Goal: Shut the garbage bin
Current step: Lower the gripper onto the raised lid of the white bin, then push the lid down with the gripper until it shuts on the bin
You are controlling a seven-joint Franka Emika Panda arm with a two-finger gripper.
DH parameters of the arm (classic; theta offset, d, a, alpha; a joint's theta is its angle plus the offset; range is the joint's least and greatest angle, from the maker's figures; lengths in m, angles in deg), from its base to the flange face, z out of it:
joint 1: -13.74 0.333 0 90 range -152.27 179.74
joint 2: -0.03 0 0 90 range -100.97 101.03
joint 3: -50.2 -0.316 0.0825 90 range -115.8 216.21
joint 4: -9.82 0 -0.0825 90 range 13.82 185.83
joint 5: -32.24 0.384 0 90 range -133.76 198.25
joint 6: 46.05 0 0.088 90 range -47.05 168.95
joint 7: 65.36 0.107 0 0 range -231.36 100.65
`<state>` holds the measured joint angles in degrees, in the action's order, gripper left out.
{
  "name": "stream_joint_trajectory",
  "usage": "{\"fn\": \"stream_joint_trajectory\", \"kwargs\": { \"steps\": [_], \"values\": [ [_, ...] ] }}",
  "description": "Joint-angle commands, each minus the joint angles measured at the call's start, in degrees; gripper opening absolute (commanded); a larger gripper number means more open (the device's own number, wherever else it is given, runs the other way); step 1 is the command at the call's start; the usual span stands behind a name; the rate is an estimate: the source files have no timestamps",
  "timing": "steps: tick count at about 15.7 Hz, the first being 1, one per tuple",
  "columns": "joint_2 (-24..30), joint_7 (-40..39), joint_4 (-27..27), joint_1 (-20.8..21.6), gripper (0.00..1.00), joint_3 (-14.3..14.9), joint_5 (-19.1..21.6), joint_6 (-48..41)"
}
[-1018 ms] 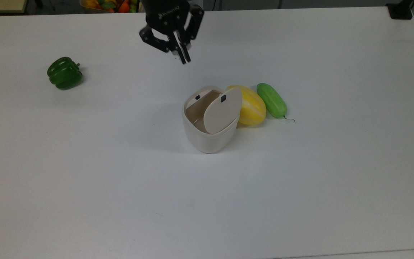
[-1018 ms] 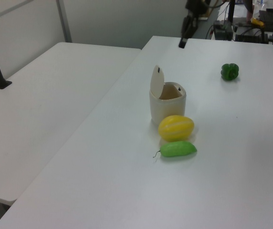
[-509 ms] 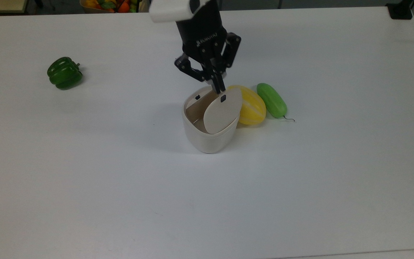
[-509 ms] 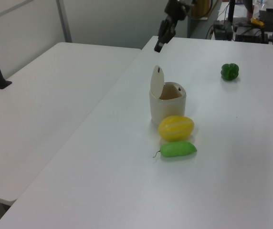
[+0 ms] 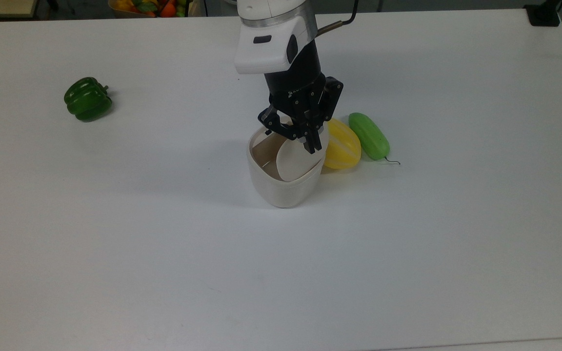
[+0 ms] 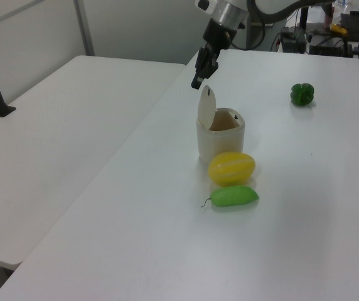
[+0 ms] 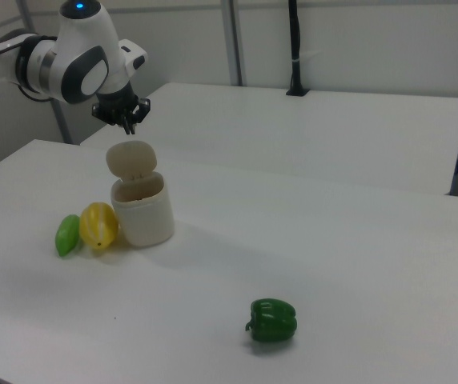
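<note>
Hand [image 5: 312, 145] now over garbage bin [image 5: 283, 187], lid [image 6: 206, 107] upright

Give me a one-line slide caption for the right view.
Shut gripper poised above the garbage bin, raised lid open, beside yellow melon.

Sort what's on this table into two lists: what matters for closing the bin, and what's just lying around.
Part of the job:
- garbage bin, open
- its lid, standing upright
- gripper, fingers together, above the lid's top edge

Just lying about:
- yellow melon, against the bin
- green cucumber, beside the melon
- green bell pepper, off on its own
</note>
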<state>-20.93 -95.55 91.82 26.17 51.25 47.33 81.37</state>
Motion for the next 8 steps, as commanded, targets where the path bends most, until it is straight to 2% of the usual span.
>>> {"fn": "stream_joint_trajectory", "kwargs": {
  "steps": [1, 3, 8],
  "values": [
    [0.47, -3.19, -0.87, 0.13, 0.03, 0.53, -2.25, -4.52],
    [0.56, -6.44, -1.05, -0.04, 0.03, 1.06, -1.90, -9.36],
    [0.57, -7.95, 0.88, -0.05, 0.03, 1.06, -2.78, -10.61]
  ]
}}
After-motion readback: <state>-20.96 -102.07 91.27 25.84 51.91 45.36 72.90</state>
